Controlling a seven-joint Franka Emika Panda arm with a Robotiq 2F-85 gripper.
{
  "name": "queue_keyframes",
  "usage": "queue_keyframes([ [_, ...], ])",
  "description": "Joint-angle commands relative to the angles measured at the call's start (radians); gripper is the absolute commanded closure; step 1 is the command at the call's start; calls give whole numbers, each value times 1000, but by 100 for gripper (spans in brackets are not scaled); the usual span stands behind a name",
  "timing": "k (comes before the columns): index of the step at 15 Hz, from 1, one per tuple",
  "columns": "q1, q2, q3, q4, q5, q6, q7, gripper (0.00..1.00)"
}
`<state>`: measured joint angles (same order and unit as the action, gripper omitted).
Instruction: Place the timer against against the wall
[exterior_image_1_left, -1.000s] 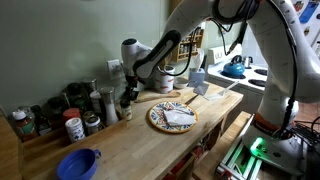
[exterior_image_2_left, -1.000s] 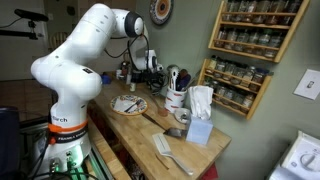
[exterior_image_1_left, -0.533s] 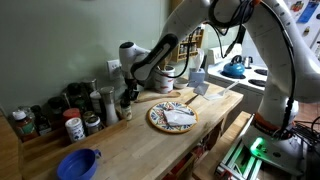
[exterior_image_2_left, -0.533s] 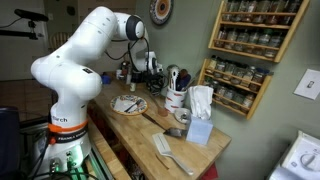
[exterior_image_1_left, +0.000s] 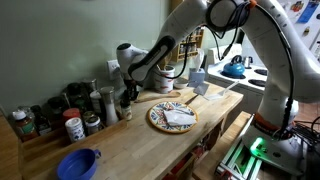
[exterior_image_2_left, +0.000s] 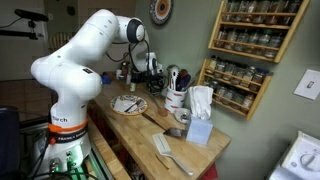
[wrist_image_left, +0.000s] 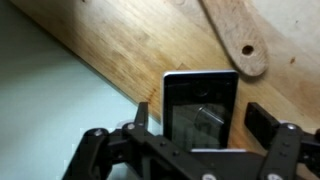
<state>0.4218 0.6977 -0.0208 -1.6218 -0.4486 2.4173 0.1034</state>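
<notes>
In the wrist view the timer (wrist_image_left: 200, 95) is a dark, flat rectangle with a pale rim. It stands on the wooden counter next to the pale green wall (wrist_image_left: 45, 95). My gripper (wrist_image_left: 203, 122) straddles it with a small gap on each side, so the jaws are open. In both exterior views the gripper (exterior_image_1_left: 127, 95) (exterior_image_2_left: 150, 68) hangs low over the counter's back edge beside the wall (exterior_image_1_left: 60, 40). The timer itself is hidden by the fingers there.
A wooden spoon (wrist_image_left: 235, 40) lies just past the timer. A patterned plate with a cloth (exterior_image_1_left: 172, 117) is mid-counter. Spice jars (exterior_image_1_left: 75, 125) line the wall, with a blue bowl (exterior_image_1_left: 78, 163) in front. A white outlet (exterior_image_1_left: 114, 67) is behind the arm. A tissue box (exterior_image_2_left: 198, 130) is on the counter's end.
The arm's wrist has shifted slightly toward the wall. Nothing else on the counter has moved.
</notes>
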Motion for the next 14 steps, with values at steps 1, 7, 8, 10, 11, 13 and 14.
queue_keyframes([
  [1, 16, 29, -5, 46, -20, -57, 34, 32],
  [7, 18, 25, 2, 57, -15, -98, 42, 60],
  [8, 19, 23, 2, 56, -16, -103, 43, 60],
  [10, 12, 14, 11, 48, -9, -103, 35, 60],
  [11, -3, -2, 27, 27, 6, -81, 14, 60],
  [13, -37, -42, 61, -37, 29, -16, -29, 60],
  [14, -54, -59, 76, -67, 40, 22, -44, 60],
])
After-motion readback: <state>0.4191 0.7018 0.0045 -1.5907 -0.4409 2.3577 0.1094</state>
